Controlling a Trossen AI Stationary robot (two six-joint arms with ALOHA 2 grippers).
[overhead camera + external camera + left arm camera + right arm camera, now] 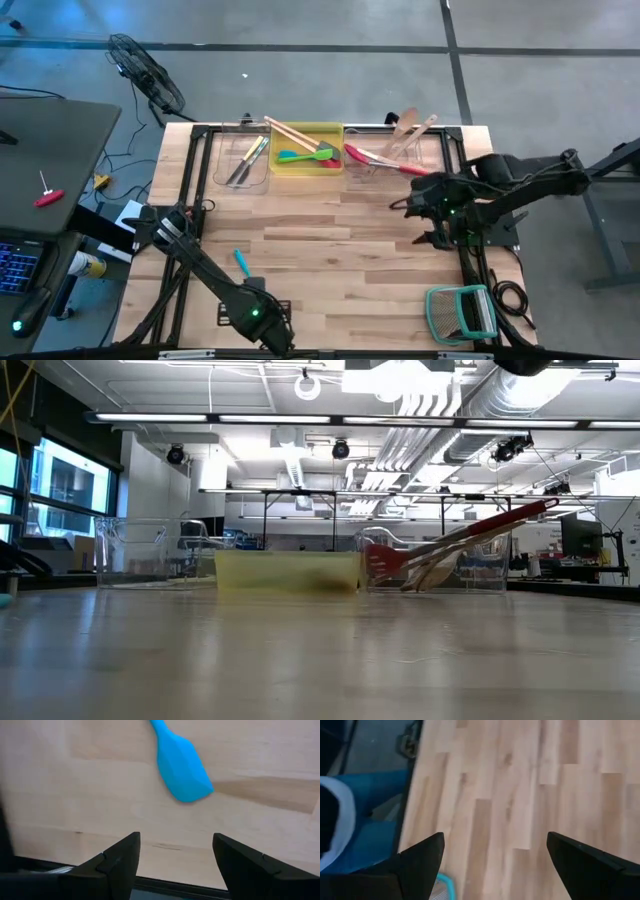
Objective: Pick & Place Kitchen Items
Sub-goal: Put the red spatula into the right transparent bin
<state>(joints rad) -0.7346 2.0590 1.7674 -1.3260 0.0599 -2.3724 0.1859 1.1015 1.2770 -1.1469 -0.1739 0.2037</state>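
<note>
A blue silicone spatula (240,262) lies flat on the wooden table at the near left; its blade (182,770) shows ahead of my left gripper (175,865), which is open and empty above the table's near edge (268,330). My right gripper (415,220) is open and empty over the table's right half (495,865). Wooden utensils and blue, green and red spatulas lie in the yellow bin (305,160). Metal cutlery lies in the left clear bin (243,160). A red spatula (470,535) and wooden spoons lean out of the right clear bin (400,150).
The three bins stand in a row along the table's far edge. A green-framed wire rack (462,312) sits at the near right corner. Bare wood lies between the bins and the near edge. A desk and a fan stand beyond the table's left side.
</note>
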